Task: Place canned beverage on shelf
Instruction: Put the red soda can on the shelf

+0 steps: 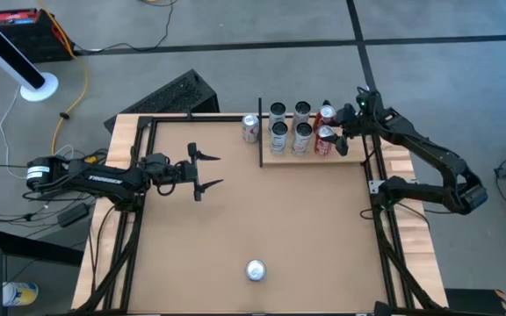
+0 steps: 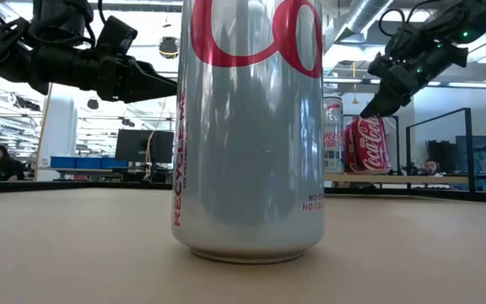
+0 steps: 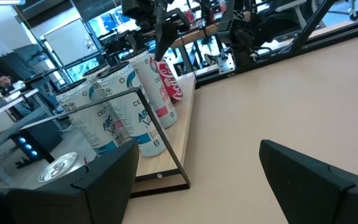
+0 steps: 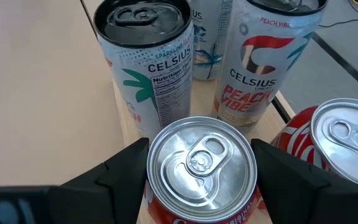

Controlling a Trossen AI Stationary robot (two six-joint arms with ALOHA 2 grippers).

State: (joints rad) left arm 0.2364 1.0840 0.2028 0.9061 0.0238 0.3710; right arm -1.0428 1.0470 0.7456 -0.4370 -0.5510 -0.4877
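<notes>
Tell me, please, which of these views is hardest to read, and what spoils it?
The low view: a silver can stands so near the lens that it fills the middle, hides part of the table and mirrors the room. Bright windows behind leave both arms as dark shapes. The right wrist view is clear: the right gripper holds a red can on the shelf. The high view is evenly lit.

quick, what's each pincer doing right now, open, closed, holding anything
Left pincer: open, empty, above the table.
Right pincer: closed, holding a red can on the shelf.
</notes>
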